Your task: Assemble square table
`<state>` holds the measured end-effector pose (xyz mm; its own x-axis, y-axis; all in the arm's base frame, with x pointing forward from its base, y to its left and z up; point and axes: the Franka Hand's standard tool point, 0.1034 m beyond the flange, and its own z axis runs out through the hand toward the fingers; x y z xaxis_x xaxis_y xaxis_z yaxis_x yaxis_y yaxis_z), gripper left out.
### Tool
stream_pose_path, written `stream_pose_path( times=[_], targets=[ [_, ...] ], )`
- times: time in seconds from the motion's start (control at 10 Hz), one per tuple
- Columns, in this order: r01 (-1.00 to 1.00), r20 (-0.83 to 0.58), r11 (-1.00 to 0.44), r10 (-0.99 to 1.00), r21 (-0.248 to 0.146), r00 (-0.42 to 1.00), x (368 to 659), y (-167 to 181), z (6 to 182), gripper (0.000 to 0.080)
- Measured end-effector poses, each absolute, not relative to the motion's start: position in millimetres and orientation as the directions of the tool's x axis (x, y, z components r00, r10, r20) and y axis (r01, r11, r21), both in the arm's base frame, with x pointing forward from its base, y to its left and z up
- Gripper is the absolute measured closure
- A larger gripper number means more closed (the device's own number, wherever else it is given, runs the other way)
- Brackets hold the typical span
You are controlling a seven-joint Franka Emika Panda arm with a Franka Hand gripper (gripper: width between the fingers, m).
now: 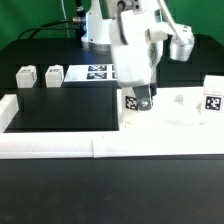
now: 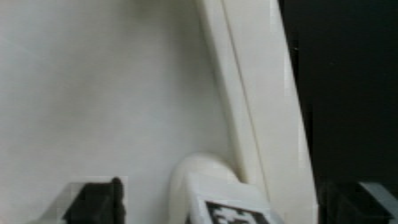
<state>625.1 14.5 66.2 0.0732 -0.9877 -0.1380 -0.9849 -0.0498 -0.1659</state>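
Note:
The white square tabletop (image 1: pixel 175 112) lies flat at the exterior view's right, against the front wall. My gripper (image 1: pixel 140 100) is low over its left part. In the wrist view the tabletop (image 2: pixel 107 90) fills most of the picture and its edge runs beside the dark table. One white leg (image 2: pixel 228 195) with a black-and-white tag stands between my dark fingers (image 2: pixel 98 200), with a gap on each side, so the jaws are open around it. Its tag shows in the exterior view (image 1: pixel 132 101). Two more legs (image 1: pixel 25 76) (image 1: pixel 53 74) stand at the back left, and another leg (image 1: pixel 212 95) at the far right.
The long low white border wall (image 1: pixel 60 143) runs along the front and up the left side. The marker board (image 1: pixel 100 72) lies at the back, near the arm's base. Black table surface (image 1: pixel 65 108) lies between the wall and the left legs.

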Motion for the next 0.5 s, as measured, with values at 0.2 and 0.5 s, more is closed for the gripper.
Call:
stream_pose_path(
  times=[0.2,0.5],
  targets=[
    [-0.885,-0.088,-0.429,-0.889,-0.181,0.449,626.5,11.2,68.6,0.0153],
    [-0.774,-0.048,-0.604,-0.782,-0.193,0.622,625.9,10.4,67.8,0.0151]
  ],
)
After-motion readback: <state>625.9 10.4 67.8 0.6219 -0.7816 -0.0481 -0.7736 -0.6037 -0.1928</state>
